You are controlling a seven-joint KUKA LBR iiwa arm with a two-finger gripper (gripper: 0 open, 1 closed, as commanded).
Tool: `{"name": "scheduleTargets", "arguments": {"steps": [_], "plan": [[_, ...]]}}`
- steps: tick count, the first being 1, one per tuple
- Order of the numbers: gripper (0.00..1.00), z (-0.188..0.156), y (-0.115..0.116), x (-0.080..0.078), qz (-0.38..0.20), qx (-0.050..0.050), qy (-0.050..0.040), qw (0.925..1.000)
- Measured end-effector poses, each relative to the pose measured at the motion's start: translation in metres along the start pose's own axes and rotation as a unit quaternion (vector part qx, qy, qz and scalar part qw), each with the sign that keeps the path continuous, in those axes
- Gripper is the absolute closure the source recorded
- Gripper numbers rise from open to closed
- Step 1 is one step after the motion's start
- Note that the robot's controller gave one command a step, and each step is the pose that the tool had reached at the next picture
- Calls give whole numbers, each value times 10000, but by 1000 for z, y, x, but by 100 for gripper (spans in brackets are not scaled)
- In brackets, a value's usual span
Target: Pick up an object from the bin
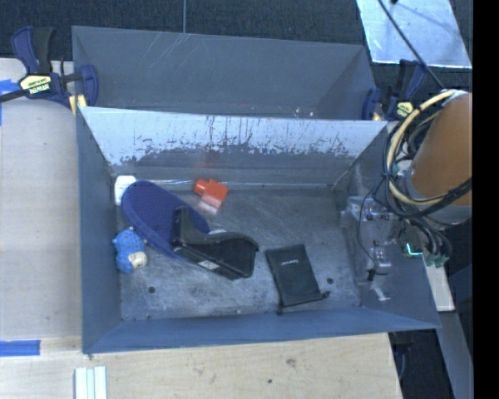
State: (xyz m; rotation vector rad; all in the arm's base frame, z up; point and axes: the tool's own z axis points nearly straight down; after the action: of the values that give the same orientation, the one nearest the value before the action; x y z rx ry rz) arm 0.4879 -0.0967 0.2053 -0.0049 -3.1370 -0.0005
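While the end effector (374, 274) hangs low at the right side of the bin (233, 144), near the foot of the right wall, nothing appears to be in its grasp, and whether it is open or closed I cannot tell. The step in hand looks like the approach: no thing is picked yet, and all of them lie on the floor to its left.

Nearest is a flat black case (295, 277), near the front edge and apart from the end effector. Further left lies a black stapler-like tool (216, 252), resting against or partly over a blue oval pad (150, 210). A small orange block (209, 191) sits by the back wall, clear of the rest. A little blue toy (129, 250) lies at the left wall, and a white piece (125, 188) shows behind the pad in the back left corner.

By my judgement, the next move calls for travel leftward, out over the floor, then a descent onto one thing. The case is closest but lies flat, so it offers little to pinch. The orange block stands alone and would likely be easier to grip.
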Motion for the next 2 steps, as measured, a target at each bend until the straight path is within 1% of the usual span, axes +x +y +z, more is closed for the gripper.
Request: {"name": "scheduleTargets", "arguments": {"steps": [1,2], "plan": [[0,128,78,-16,-895,-10,-3,9960],[100,125,75,-17,-880,6,-34,9961]]}}
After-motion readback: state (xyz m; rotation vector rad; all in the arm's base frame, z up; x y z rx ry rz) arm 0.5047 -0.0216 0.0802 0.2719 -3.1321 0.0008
